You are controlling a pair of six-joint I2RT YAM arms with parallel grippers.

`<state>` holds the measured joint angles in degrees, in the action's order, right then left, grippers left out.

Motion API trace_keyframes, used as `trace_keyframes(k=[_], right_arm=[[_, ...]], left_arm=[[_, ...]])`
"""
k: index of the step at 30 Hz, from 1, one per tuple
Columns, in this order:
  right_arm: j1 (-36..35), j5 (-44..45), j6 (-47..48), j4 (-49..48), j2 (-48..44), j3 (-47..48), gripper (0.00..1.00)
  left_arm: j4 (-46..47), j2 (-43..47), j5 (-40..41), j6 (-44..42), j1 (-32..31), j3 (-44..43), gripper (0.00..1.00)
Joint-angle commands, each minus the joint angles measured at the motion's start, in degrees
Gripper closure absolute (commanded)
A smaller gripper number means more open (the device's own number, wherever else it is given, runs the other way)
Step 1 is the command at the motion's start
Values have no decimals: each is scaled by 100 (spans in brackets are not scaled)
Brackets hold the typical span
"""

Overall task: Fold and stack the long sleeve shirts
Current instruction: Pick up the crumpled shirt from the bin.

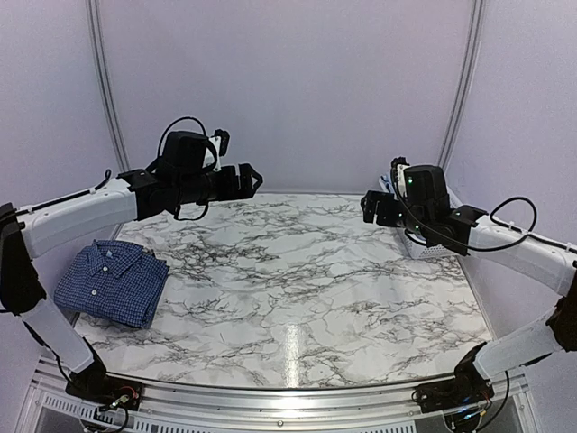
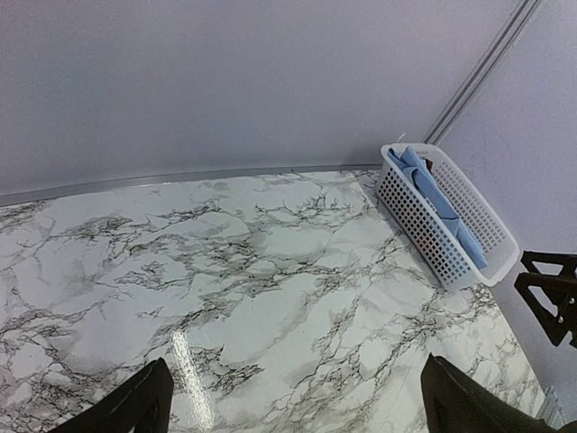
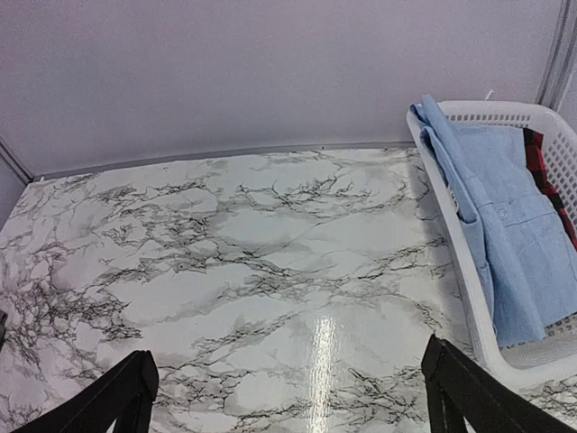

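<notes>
Left end effector (image 2: 297, 388), right end effector (image 3: 288, 370) wide, empty. Light blue shirt (image 3: 514, 234) half hidden in basket (image 3: 478, 327).

Your left arm (image 1: 81, 216) stretches in from 8 o'clock, raised, and its left claw (image 1: 249, 178) points toward 3 o'clock, fingers spread wide and empty. Your right arm (image 1: 523, 244) enters from 4 o'clock, raised; its right claw (image 1: 370, 207) faces 9 o'clock, equally wide, holding nothing.

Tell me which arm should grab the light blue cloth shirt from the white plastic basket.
Right, probably: the right gripper hangs open beside the basket holding that shirt; the left gripper is across the table.
</notes>
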<state>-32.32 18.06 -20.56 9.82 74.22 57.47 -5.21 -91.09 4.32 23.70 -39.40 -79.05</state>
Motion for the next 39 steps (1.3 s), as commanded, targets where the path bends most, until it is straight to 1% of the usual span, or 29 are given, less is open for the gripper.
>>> trace_keyframes(k=[1, 9, 11, 13, 16, 24, 29, 35, 39], right_arm=[[-59, 3, 44, -180, -35, 100, 2], [-49, 197, 136, 107, 289, 371, 1], [45, 208, 170, 161, 409, 473, 2], [330, 187, 148, 381, 649, 680, 2], [971, -219, 112, 538, 1033, 870, 2], [2130, -650, 184, 102, 1838, 963, 8], [2534, -722, 172, -197, 2272, 1063, 10], [2993, -1065, 80, -526, 2618, 1193, 13], [3168, -1298, 75, -533, 2930, 1430, 19]], left_arm=[[-27, 5, -20, -216, 2, -130, 1], [-82, 49, 137, -241, 11, -93, 1], [-100, 48, 160, -235, 16, -94, 1], [-130, 55, 180, -235, 12, -86, 1], [-207, 63, 215, -249, 16, -95, 1], [-451, 248, 297, -288, 20, -1, 1], [-506, 311, 246, -259, 22, 108, 1], [-525, 322, 219, -194, 25, 173, 1], [-525, 305, 201, -124, 20, 182, 1]])
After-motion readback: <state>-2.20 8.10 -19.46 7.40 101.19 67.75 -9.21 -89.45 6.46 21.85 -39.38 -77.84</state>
